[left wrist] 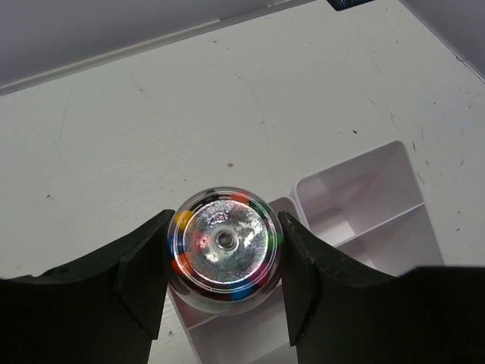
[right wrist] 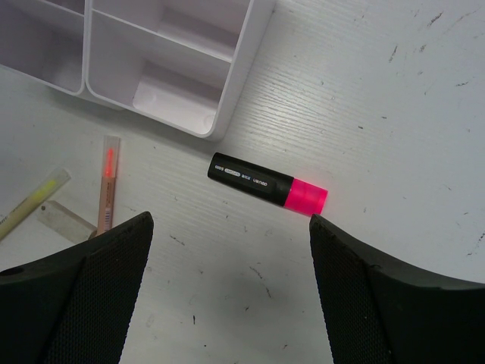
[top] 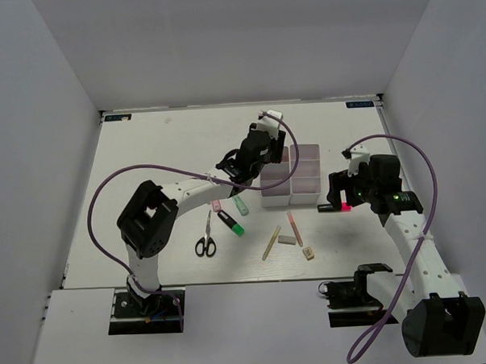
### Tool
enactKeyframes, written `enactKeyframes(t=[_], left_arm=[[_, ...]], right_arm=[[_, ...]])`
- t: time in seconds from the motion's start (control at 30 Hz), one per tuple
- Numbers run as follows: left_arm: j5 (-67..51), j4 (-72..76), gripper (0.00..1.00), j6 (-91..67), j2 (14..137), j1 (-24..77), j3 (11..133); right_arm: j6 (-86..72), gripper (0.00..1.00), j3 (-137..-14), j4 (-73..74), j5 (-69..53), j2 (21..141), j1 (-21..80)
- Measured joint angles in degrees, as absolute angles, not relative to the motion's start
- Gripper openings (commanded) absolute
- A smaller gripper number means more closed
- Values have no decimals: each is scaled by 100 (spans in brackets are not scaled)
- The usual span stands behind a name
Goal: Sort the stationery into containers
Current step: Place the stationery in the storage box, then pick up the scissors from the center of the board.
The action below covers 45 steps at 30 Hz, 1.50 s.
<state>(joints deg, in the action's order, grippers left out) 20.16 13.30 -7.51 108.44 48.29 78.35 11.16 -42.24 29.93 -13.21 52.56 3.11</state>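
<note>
**Bins mid-table, most stationery lying loose beside them**

I see two white bins (top: 278,201) joined side by side. A round clear case (left wrist: 225,246) with coloured bits inside is pinched in the left gripper (left wrist: 225,227) over the block's 10 o'clock corner. The black-pink marker (right wrist: 267,184) lies flat at 4 o'clock, near the bins. At 8 o'clock lie the pink marker (top: 216,206), mint-green marker (top: 241,205), black-green marker (top: 231,223) and scissors (top: 206,236), blades towards 12. At 6 o'clock the grey eraser (top: 287,240) sits between the cream stick (top: 271,243) and pink stick (top: 294,228), with the tan eraser (top: 309,252) nearest me.
</note>
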Motion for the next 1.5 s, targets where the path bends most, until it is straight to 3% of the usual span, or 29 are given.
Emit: enactKeyframes(t=[0.1, 0.4, 0.57, 0.8, 0.83, 0.87, 0.9, 0.93, 1.0, 1.03, 1.07, 1.1, 1.13, 1.2, 1.23, 1.27, 1.3, 1.37, 1.4, 1.43, 1.47, 1.5], left_arm=[[2034, 1315, 39, -753, 10844, 4829, 7835], [2064, 1186, 78, -797, 10844, 4838, 7835], [2060, 1162, 90, -843, 10842, 4921, 7835], [2073, 1120, 91, -843, 10805, 4984, 7835], [2099, 1070, 86, -838, 10763, 4993, 7835], [2130, 1024, 58, -838, 10704, 5006, 7837], [2161, 937, 26, -869, 10619, 5019, 7839], [2198, 753, 2, -897, 10495, 5037, 7856], [2263, 152, 0, -952, 10221, 5046, 8034], [2314, -263, 0, -1046, 10071, 5046, 8171], [2346, -808, 0, -1216, 9907, 5035, 8364], [2366, -1219, 6, -1369, 9765, 5015, 8495], [2379, -1747, 24, -1597, 9603, 4967, 8643], [2364, -2740, 68, -2067, 9268, 4751, 8748], [2305, -3122, 71, -2298, 9118, 4604, 8698], [2268, -3452, 73, -2541, 8971, 4379, 8552], [2222, -3715, 74, -2744, 8820, 4110, 8309], [2045, -4239, 74, -3098, 8670, 3568, 7817], [1962, -4381, 74, -3218, 8646, 3312, 7540], [1846, -4560, 76, -3308, 8648, 3107, 7299], [1723, -4716, 76, -3369, 8661, 2963, 7063], [1616, -4849, 76, -3415, 8670, 2897, 6888]], right_arm=[[1116, 85, -4224, 2993, -1323, 5256, 311], [1118, 85, -4224, 2993, -1323, 5256, 311], [1116, 85, -4224, 2995, -1321, 5256, 311], [1118, 85, -4224, 2995, -1321, 5256, 311], [1118, 85, -4224, 2995, -1321, 5256, 311], [1118, 79, -4224, 2995, -1321, 5256, 311], [1127, 61, -4224, 2995, -1323, 5256, 311], [1177, 1, -4224, 2993, -1321, 5256, 311], [1186, 0, -4224, 2998, -1347, 5256, 311], [1186, 1, -4224, 3000, -1354, 5253, 311], [1188, 36, -4222, 3002, -1361, 5242, 311], [1184, 72, -4222, 3000, -1365, 5227, 311], [1192, 90, -4222, 3000, -1387, 5199, 311], [1256, 91, -4222, 3006, -1472, 5151, 311], [1275, 75, -4222, 3013, -1520, 5146, 311], [1313, 5, -4222, 3026, -1564, 5148, 314], [1352, 0, -4222, 3041, -1608, 5155, 320], [1323, 0, -4222, 3055, -1675, 5159, 318], [1328, 27, -4222, 3055, -1691, 5159, 316], [1308, 64, -4222, 3057, -1712, 5159, 316], [1297, 90, -4222, 3055, -1730, 5159, 316], [1319, 91, -4222, 3057, -1765, 5159, 316]])
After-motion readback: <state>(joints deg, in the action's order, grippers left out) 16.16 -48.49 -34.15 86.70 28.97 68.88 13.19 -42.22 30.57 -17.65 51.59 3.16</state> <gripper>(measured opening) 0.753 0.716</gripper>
